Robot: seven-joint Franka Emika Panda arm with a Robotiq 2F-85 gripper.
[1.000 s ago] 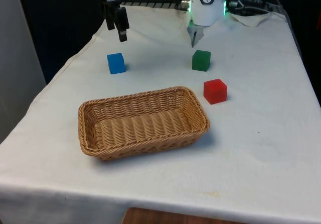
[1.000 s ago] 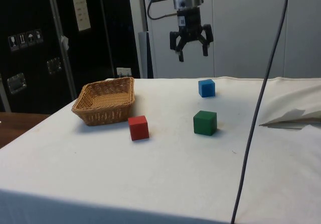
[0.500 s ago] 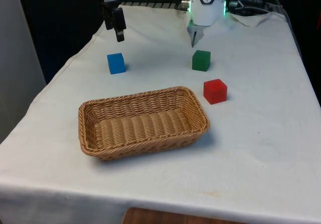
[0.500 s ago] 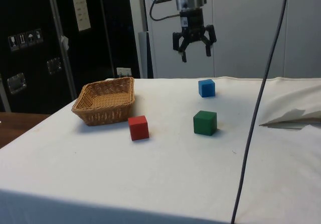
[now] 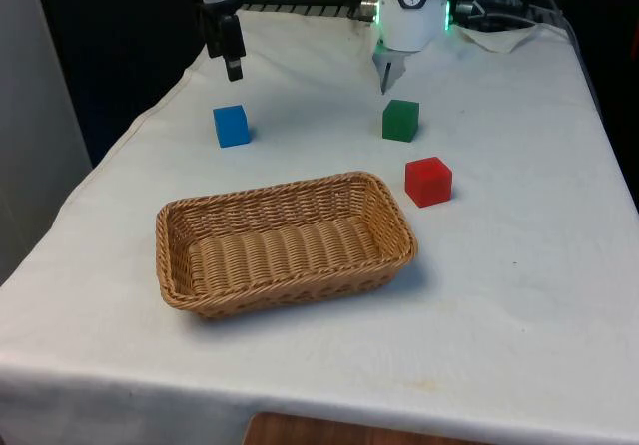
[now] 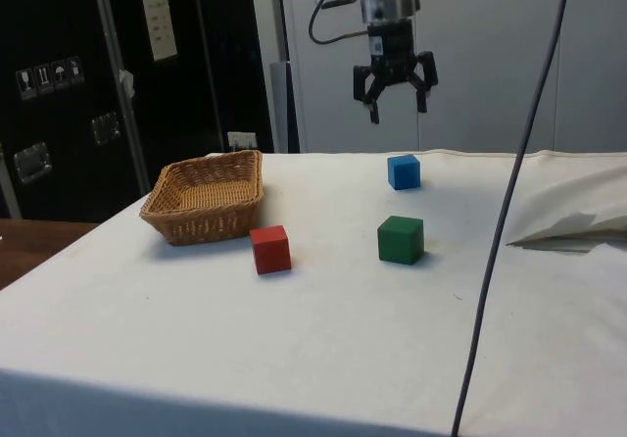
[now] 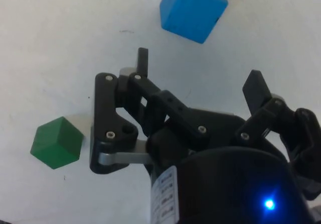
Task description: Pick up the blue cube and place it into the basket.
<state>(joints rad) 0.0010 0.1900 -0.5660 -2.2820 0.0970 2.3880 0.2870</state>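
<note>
1. The pincer [image 6: 396, 112] hangs in the air above the table [image 5: 519, 295], its fingers spread apart and holding nothing.
2. In the side view the pincer sits higher than the blue cube [image 6: 404, 171] and roughly over it; in the front view the pincer [image 5: 233, 66] is beyond the blue cube [image 5: 231, 126], clear of it.
3. The blue cube rests on the white cloth, on the front view's left, well apart from the basket [image 5: 190, 275]. The wrist view shows the blue cube [image 7: 193, 10] beyond the fingertips [image 7: 143, 56], not between them.
4. The basket is woven wicker, oblong, with nothing inside it.
5. The green cube [image 5: 400, 120] stands on the cloth towards the front view's right, level with the blue cube across the table.
6. The red cube [image 5: 428, 182] lies near the green cube, just off the basket's corner on the front view's right, not touching it.
</note>
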